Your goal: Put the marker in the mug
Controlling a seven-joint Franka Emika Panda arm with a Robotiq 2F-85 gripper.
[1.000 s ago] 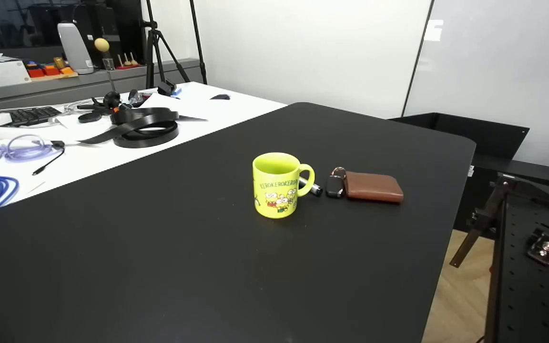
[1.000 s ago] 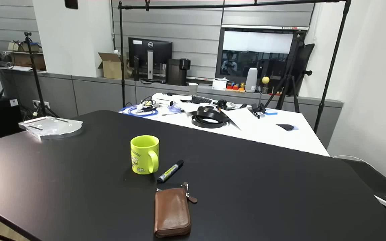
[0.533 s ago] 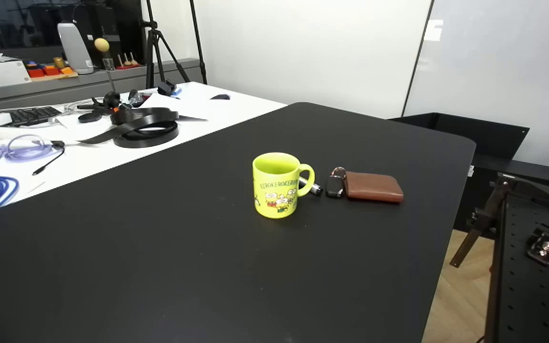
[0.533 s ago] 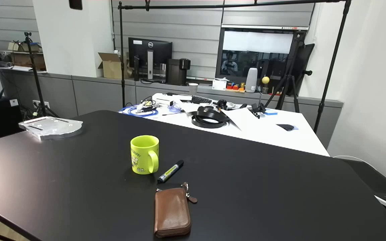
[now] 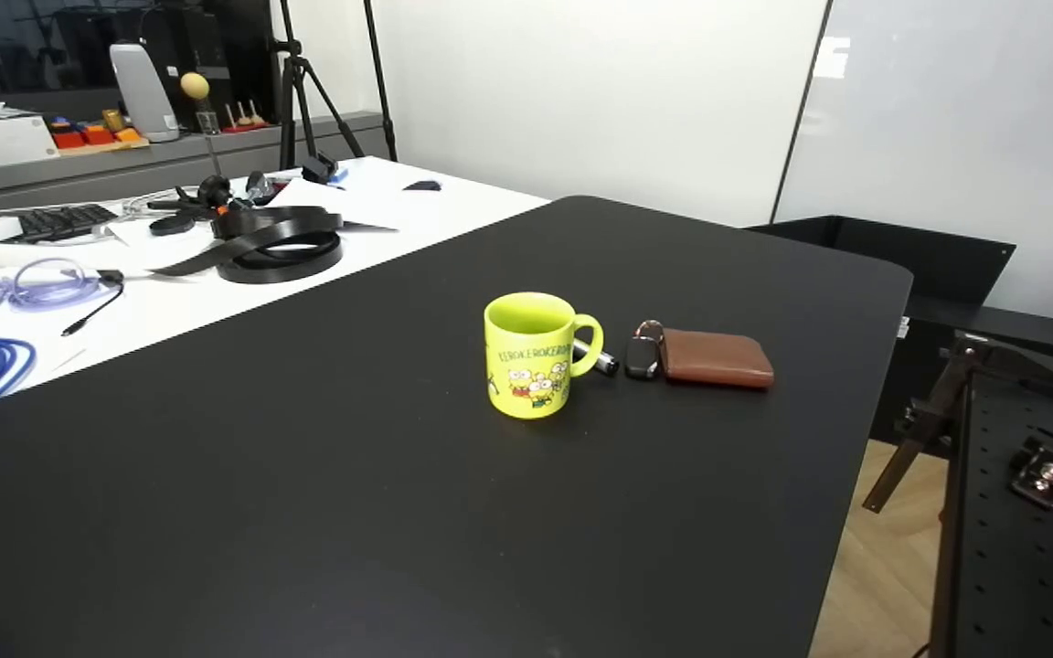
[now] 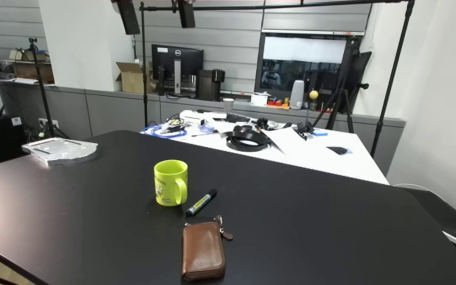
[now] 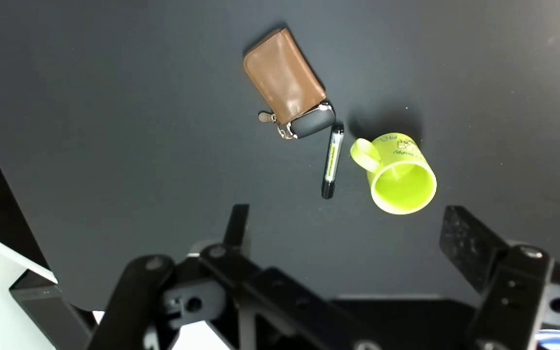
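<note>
The gripper (image 7: 349,229) hangs above the black table (image 7: 139,146), its two fingers (image 7: 469,245) standing wide apart, released, with tabletop showing between the tips. Beyond them in the wrist view, the marker (image 7: 332,158) lies flat on the table, its place falling between the two fingers from side to side. Its long axis runs nearly up and down in that view — the top leaning slightly to the right — and so roughly crosswise to the line from fingertip to fingertip. The longer black end points down, toward the gripper; the shorter black end points up, just beside the black key fob (image 7: 313,120). In an exterior view the marker (image 6: 201,203) slants from lower left to upper right, longer black end at upper right. To its right in the wrist view stands the mug (image 7: 399,170), upright, handle toward the marker, near but apart. Past the key fob lies the brown case (image 7: 285,73).

Half a second ago, a single dark tip showed at the top edge of an exterior view; now both fingers (image 6: 128,18) reach into it, lower and farther right, a wide gap between them. Marker, mug and case look unmoved.
</note>
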